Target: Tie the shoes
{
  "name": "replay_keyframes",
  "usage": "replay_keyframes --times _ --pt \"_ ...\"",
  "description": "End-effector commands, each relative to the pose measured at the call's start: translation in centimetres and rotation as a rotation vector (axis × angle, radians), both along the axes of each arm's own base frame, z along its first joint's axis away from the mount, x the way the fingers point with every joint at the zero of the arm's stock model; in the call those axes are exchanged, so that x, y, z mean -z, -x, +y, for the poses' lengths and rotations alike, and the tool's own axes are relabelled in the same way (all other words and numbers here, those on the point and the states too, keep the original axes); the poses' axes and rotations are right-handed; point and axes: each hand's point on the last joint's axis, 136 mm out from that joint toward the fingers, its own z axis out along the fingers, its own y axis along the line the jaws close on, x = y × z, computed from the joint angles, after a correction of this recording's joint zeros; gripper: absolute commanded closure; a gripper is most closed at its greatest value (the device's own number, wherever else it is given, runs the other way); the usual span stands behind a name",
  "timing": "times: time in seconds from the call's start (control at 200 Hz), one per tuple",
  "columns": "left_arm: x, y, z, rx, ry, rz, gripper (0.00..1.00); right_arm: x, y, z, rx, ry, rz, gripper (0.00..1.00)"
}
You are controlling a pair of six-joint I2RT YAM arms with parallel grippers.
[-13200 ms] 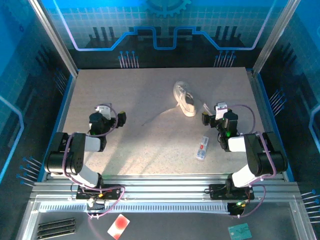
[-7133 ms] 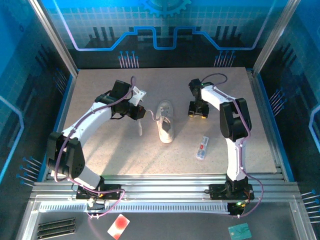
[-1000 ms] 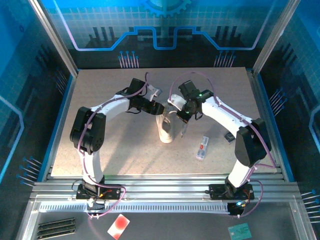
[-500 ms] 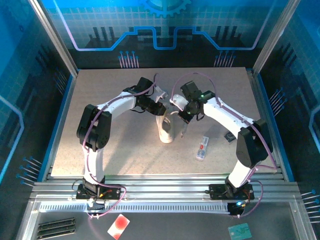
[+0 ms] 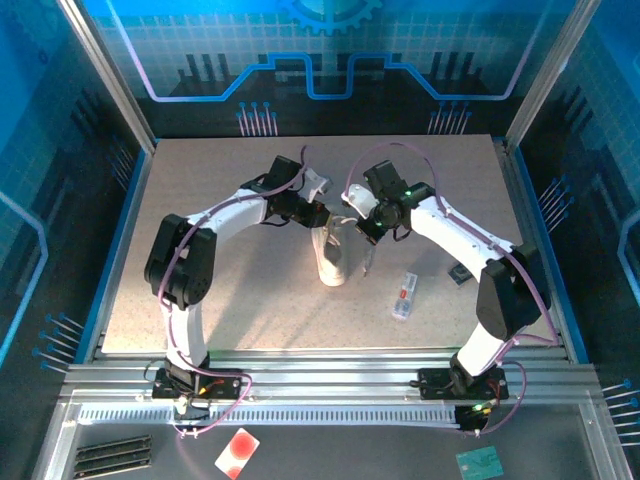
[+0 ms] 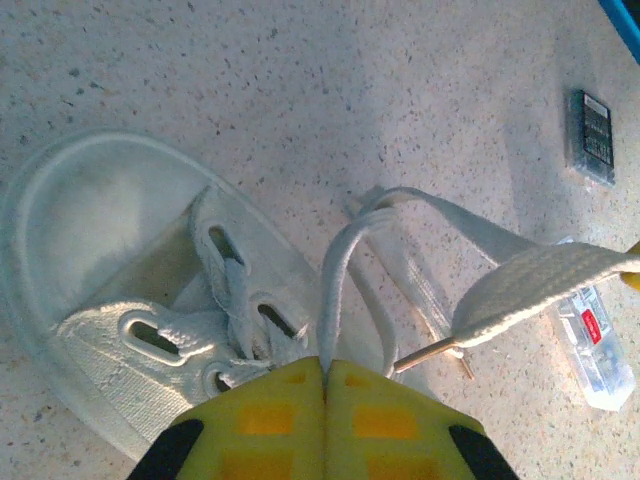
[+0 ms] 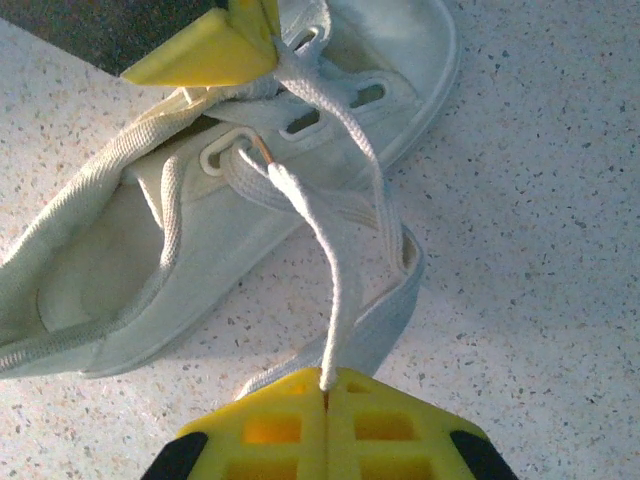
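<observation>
Your white canvas sneaker (image 5: 333,258) lies near the middle of the speckled, stone-like table (image 5: 220,290), well clear of every edge. Your left gripper (image 6: 325,366) has its blocky yellow jaws pressed together on a flat woven lace (image 6: 338,262). Your right gripper (image 7: 326,388) is likewise clamped tight on the second lace (image 7: 330,250), whose tipped end hangs free near the oval eyelets.

1. The speckled table (image 5: 230,290) is carrying three things.
2. The shoe (image 5: 333,265) is lying on it.
3. A white packet (image 5: 404,296) is lying right of the shoe.
4. A dark chip (image 5: 457,273) is lying farther right.
</observation>
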Motion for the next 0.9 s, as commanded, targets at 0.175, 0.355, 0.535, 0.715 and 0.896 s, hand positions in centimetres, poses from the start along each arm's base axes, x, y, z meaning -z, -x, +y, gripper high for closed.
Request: replay_keyframes --times 0.175,0.355,0.535,0.715,0.896 --pt "-3.1 -1.4 0.0 -0.081 0.124 -0.059 1.0 -0.7 -0.6 2.0 0.028 -0.055 -0.021 1.0" --pt "-3.7 -1.6 0.0 -0.111 0.168 -0.062 1.0 0.3 -0.9 3.2 0.01 -0.058 0.005 1.0" --pt "-4.2 -1.6 0.3 -0.118 0.206 -0.058 1.0 1.2 -1.7 4.3 0.008 -0.073 0.023 1.0" --pt "-4.7 -1.3 0.4 -0.116 0.225 -0.059 1.0 2.0 -2.7 4.9 0.043 -0.071 0.035 1.0" --pt "-5.0 -0.6 -0.3 -0.083 0.283 -0.036 1.0 2.4 -2.8 6.5 0.019 -0.127 0.058 1.0"
